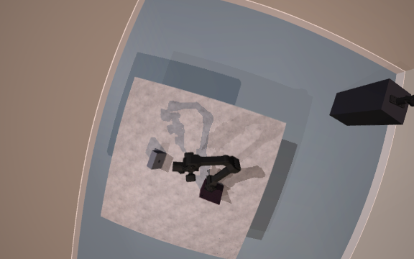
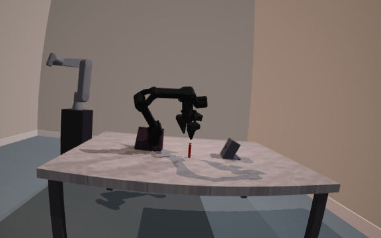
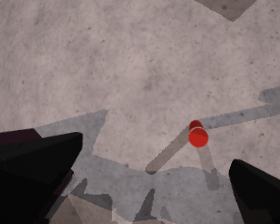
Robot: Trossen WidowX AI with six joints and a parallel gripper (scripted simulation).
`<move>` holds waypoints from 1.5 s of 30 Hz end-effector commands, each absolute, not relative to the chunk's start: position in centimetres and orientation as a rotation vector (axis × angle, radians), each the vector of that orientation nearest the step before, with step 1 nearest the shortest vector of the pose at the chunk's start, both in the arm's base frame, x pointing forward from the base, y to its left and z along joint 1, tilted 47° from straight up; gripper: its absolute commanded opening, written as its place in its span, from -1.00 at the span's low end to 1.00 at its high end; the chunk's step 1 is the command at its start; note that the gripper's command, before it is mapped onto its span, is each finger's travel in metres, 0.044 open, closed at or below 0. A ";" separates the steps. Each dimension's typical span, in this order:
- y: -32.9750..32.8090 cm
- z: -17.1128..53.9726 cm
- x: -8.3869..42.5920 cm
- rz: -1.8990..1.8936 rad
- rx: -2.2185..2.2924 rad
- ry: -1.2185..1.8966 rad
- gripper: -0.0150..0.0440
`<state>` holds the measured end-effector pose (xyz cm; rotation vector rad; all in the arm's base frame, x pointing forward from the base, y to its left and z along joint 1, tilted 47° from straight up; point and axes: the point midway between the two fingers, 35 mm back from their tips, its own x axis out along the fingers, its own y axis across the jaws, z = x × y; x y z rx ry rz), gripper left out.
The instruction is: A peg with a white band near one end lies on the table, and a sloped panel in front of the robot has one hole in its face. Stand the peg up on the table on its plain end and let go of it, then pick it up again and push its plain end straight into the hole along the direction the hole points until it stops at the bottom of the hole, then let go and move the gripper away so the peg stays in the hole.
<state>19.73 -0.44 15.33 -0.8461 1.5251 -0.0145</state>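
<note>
The red peg (image 2: 189, 151) (image 3: 198, 137) stands upright on the desk (image 1: 131, 208) (image 2: 210, 190), between the arm's base (image 1: 215, 200) (image 2: 140, 142) and the panel (image 1: 157, 159) (image 2: 231, 149), apart from both. In the exterior view it is well in from the desk's near edge; in the top view the arm (image 1: 210, 160) (image 2: 170, 92) hides it. The wrist view looks down on its round upper end. The black fingers (image 1: 190, 178) (image 2: 193, 127) are spread wide, about as far as they go, with nothing between them. They point down above the peg, their tips higher than its top and not touching it. In the wrist view the peg appears between the two, closer to the one on the picture's right. The arm rises from its dark base, which in the exterior view is toward the far left corner of the desk, then bends over and reaches out level before turning down. The panel is tilted, with its hole (image 1: 159, 161) (image 2: 225, 147) in the sloped face on the arm's side. In the top view it lies near the desk's left edge, about midway between the corners at that edge's ends. The peg is outside the hole.
</note>
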 end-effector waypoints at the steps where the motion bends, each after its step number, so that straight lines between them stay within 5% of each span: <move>1: -0.5 15.8 20.6 -0.124 -0.965 1.576 1.00; 45: -3.5 13.2 22.2 -0.203 -1.073 1.615 1.00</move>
